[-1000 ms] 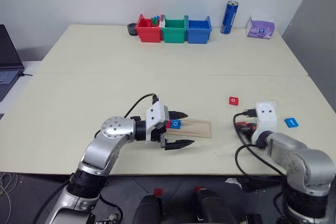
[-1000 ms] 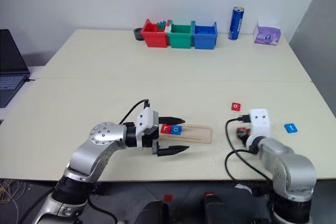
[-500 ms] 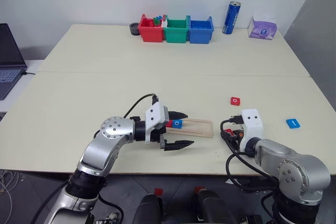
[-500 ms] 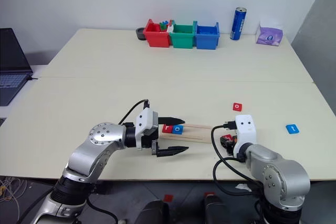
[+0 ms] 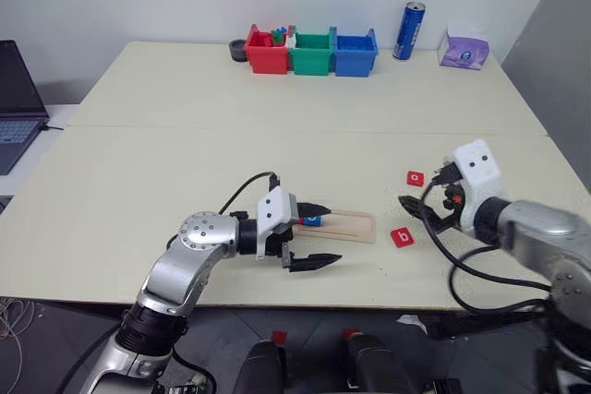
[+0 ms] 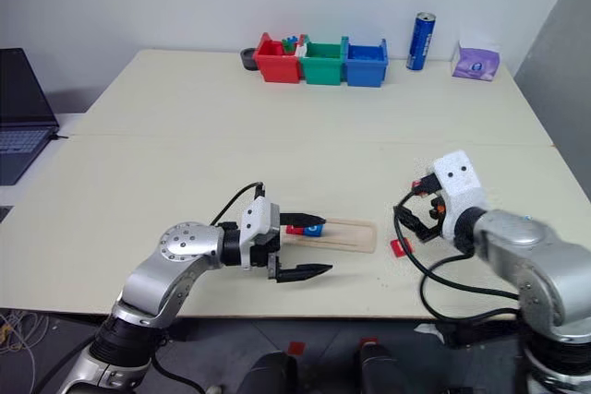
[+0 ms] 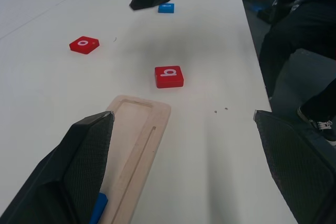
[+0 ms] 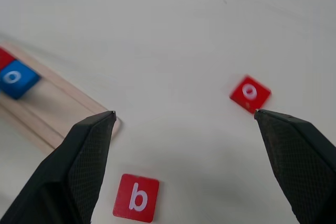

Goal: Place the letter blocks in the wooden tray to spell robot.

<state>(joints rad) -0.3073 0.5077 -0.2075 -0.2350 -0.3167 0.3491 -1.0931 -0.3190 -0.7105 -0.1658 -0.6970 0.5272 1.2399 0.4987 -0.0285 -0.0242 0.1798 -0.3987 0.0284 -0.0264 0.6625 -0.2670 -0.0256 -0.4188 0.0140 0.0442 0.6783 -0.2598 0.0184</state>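
From my end the pale bench (image 5: 185, 145) has the wooden tray (image 5: 346, 225) at 6 o'clock, red b (image 5: 402, 238) and o (image 5: 415, 177) tiles around 4, bins (image 5: 309, 51), can (image 5: 404, 31), tissues (image 5: 461, 48) up at 12.

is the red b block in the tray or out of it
Out. The red b block lies flat on the table, apart from the wooden tray and just past its open end. The right gripper hangs above it, open.

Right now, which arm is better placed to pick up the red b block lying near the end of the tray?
Probably the right. The right gripper hangs open just above the red b block, beyond the wooden tray. The left gripper straddles the tray's filled end, farther from the block.
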